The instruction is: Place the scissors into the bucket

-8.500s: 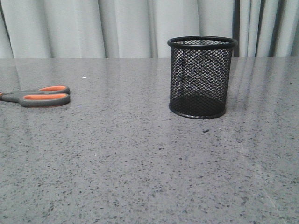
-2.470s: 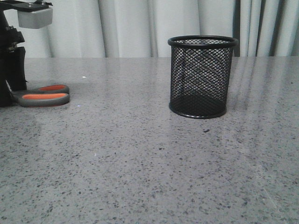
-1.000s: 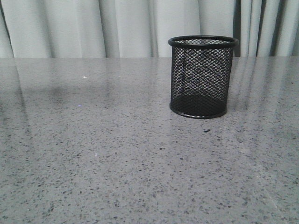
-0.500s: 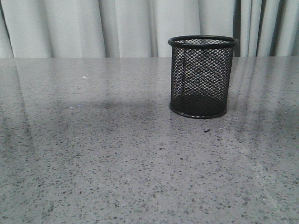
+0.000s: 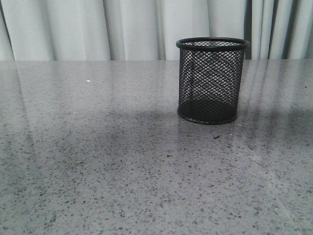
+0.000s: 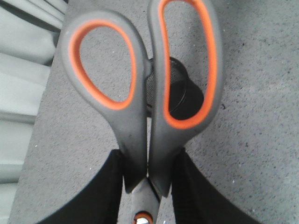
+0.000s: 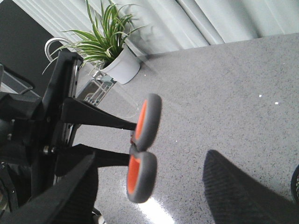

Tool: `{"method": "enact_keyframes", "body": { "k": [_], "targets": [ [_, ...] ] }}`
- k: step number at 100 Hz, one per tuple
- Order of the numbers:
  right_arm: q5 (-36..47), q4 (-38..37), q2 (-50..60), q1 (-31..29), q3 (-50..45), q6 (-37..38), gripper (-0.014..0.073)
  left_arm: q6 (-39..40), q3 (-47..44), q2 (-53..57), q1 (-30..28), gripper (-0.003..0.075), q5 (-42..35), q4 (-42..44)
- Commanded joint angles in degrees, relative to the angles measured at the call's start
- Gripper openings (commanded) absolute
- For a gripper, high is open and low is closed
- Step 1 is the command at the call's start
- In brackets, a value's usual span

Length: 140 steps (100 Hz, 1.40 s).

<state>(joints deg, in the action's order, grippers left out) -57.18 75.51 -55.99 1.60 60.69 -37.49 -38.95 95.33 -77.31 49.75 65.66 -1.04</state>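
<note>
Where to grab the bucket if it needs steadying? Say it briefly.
Take the bucket by its rim, coming from above. It stands upright with an open top, so one finger can go inside the mesh wall and one outside.

scissors (image 7: 142,149) gripped by left hand (image 7: 126,142) | potted plant (image 7: 110,46) behind

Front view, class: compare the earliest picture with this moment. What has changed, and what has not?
The scissors have left the table's left side; the left gripper now holds them lifted, handles between the right gripper's open fingers. A shadow has spread across the table. The bucket stands unmoved.
</note>
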Motion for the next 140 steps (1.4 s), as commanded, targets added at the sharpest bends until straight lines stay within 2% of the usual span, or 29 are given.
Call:
{"method": "enact_keyframes", "body": {
  "k": [1, 32, 42, 60, 68, 87, 115, 124, 129, 140],
  "targets": [
    [0.41, 3.69, -0.30, -0.05, 1.96, -1.23, 0.0432, 1.40, 1.64, 0.30, 1.40, -0.0020, -4.89, 0.03],
    [-0.56, 3.58, -2.92, -0.05, 1.96, -2.32, 0.0415, 4.35, 3.51, -2.82, 4.46, -0.0020, -8.66, 1.48],
    [-0.70, 3.46, -3.54, -0.05, 1.96, -2.84, 0.0313, 4.35, 3.60, -3.35, 4.46, -0.0020, -9.41, 1.48],
    [-1.06, 3.46, -4.12, -0.05, 1.96, -4.90, 0.0016, 4.35, 3.60, -4.35, 4.46, -0.0020, -10.27, 1.48],
    [-1.31, 3.36, -4.25, -0.05, 1.96, -5.19, -0.0078, 4.35, 3.60, -4.62, 4.46, -0.0020, -10.39, 1.48],
    [-1.74, 3.25, -4.62, -0.05, 1.96, -5.34, -0.0069, 4.35, 3.60, -5.00, 4.46, -0.0013, -10.20, 1.48],
    [-1.32, 2.31, -4.62, -0.05, 1.96, -5.34, -0.0068, 4.46, 3.60, -5.00, 4.26, 0.0177, -10.10, 1.48],
    [-1.04, 2.22, -4.62, -0.05, 1.96, -5.34, -0.0068, 7.88, 3.64, -4.87, 2.77, 0.0235, -9.99, 1.48],
    [-1.04, 2.22, -4.62, -0.05, 1.96, -5.34, -0.0068, 9.63, 3.64, -4.90, 1.55, 0.0285, -9.29, 1.48],
    [-0.57, 2.22, -4.62, -0.05, 1.96, -5.34, -0.0068, 10.34, 4.54, -4.90, -1.35, 0.0456, -5.09, 1.04]
  ]
}}
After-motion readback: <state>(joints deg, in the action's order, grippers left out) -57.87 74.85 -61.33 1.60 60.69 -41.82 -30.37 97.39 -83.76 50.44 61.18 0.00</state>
